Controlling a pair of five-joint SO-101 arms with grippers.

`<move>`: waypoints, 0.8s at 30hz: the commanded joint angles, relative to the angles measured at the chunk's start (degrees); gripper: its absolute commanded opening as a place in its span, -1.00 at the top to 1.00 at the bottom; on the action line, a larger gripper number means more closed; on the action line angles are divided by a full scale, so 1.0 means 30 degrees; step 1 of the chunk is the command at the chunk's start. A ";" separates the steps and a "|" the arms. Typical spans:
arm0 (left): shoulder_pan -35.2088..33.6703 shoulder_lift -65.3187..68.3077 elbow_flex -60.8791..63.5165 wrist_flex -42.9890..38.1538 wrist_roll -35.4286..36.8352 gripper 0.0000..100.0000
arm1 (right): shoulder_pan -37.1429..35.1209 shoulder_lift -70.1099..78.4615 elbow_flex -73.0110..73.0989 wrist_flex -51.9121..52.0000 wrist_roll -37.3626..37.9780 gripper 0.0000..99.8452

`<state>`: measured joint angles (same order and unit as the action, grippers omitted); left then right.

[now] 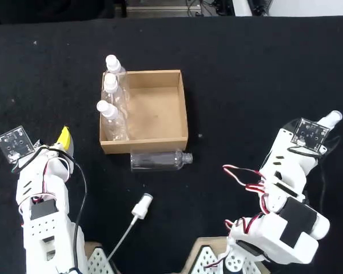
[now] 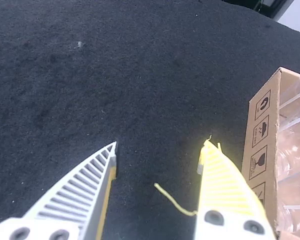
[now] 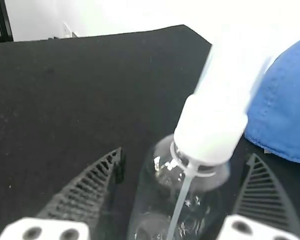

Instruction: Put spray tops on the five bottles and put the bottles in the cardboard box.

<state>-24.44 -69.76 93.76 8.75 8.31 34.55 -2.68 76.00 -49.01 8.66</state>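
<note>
— From above, where does everything stand?
— Three bottles [image 1: 113, 109] with spray tops stand inside the cardboard box [image 1: 144, 145], along its left wall. An uncapped bottle [image 1: 159, 160] lies just outside the box's near wall, with a loose spray top [image 1: 142, 206] nearer still. The left gripper [image 1: 63, 141] sits at the left, and the right gripper [image 1: 320, 132] is well off to the right.
— Left wrist?
— The jaws are partly open with nothing between them, and the box is close on the right.
— Right wrist?
— The jaws are open around a capped bottle [image 3: 157, 205].
</note>
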 commanded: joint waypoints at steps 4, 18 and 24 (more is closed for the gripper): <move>0.0132 -0.0117 -0.0132 -0.0440 -0.0205 0.51 | 0.0645 -0.0044 -0.1333 -0.0117 0.0176 0.42; 0.0161 -0.0117 -0.0132 -0.0440 -0.0205 0.51 | 0.0645 -0.0073 -0.1333 -0.0117 0.0176 0.56; 0.0161 -0.0117 -0.0132 -0.0440 -0.0205 0.51 | 0.0645 -0.0132 -0.1363 -0.0147 0.0059 0.88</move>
<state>-24.44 -69.76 93.76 8.75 8.31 34.64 -2.68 76.00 -49.01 8.75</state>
